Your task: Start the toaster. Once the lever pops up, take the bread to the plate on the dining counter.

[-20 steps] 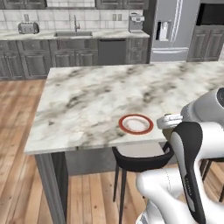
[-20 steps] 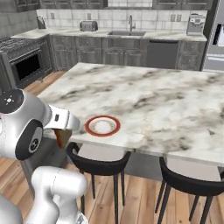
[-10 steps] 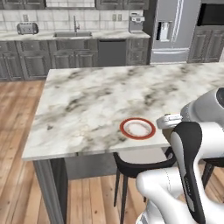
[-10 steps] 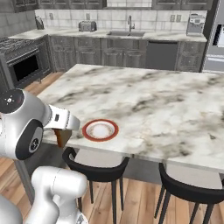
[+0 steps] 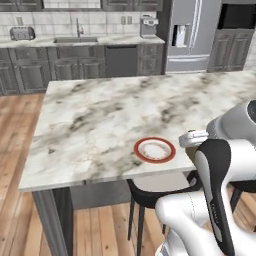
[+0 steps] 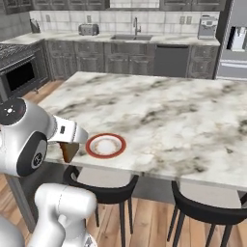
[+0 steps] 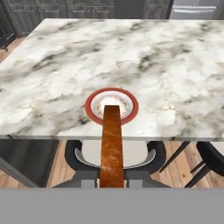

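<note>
So the gripper [image 7: 112, 181] is pinched on the bread [image 7: 112, 144], one finger on each side of the slice, which sticks out edge-on toward the plate [image 7: 90, 104] in the hand view. In the right base view the bread [image 6: 68, 151] hangs off the hand just off the near edge of the dining counter [image 6: 193, 120], right beside the plate [image 6: 105, 145] but not over it yet.

Compared with half a second ago, the whole scene has slid in both base views, so that's the base driving, not the stuff moving. The plate [image 5: 154, 150] sits in the same spot on the dining counter [image 5: 100, 120], near the front edge, above a dark stool [image 6: 103, 185]. In the right base view the plate now lies a touch closer to the bread than before. The arm itself holds the same pose, with the grip on the slice unchanged.

The toaster [image 5: 22, 33] is way back on the far worktop, left of the sink [image 5: 77, 39], well apart from everything going on here. Same toaster [image 6: 88, 30] shows up tiny in the right base view.
</note>
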